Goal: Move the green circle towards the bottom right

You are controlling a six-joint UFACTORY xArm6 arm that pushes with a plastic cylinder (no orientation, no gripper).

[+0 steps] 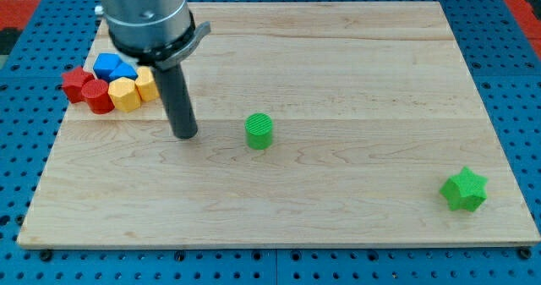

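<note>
Just to the view's right of my tip (185,136), near but apart from it, the green circle (259,131) stands upright on the wooden worktop (338,73). No fingers exist on this rod, so nothing is grasped. Up and to the view's left of my tip sits a tight cluster: blue blocks (113,66), red blocks (87,89) and yellow blocks (131,90). Well apart, toward the view's bottom right, lies a green star (464,189).
</note>
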